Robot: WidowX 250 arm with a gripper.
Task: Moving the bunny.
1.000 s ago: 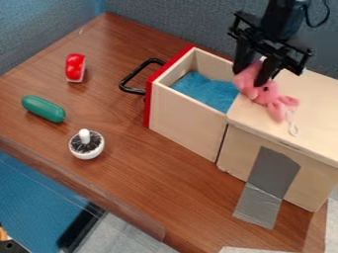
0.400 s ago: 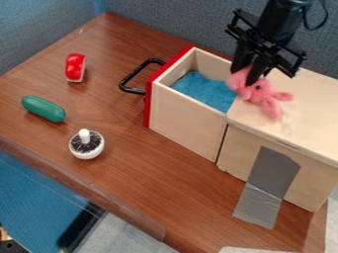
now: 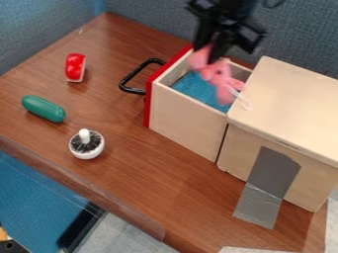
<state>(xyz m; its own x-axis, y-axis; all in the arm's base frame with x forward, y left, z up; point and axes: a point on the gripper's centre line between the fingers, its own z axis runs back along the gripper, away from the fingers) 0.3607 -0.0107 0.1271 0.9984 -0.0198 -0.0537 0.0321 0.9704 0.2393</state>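
The drawer (image 3: pixel 188 113) was pulled out of the wooden box (image 3: pixel 290 108). It had a red front (image 3: pixel 148 106) with a black handle (image 3: pixel 137 70), and a fluffy blue cloth (image 3: pixel 191 84) lay inside it. The pink bunny (image 3: pixel 216 74) hung over the open drawer, with a white string (image 3: pixel 244 99) near its low end. I can't tell if the bunny touched the cloth. The black gripper (image 3: pixel 206 52) was above the drawer, its fingers pinched nearly together on the bunny's top end.

A moment before, most of the bunny was over the box top next to the drawer. Now it had moved across, toward the drawer's red front. The drawer and the other toys had stayed put.

The drawer had wooden walls all around under the bunny, and the box top began at its back end. Gray tape (image 3: pixel 271 170) ran down the box behind the drawer. Past the handle, brown table (image 3: pixel 109 106) lay between the drawer and a red toy (image 3: pixel 75 67), a green toy (image 3: pixel 43 108) and a round white thing (image 3: pixel 87 154), all well apart from the drawer.
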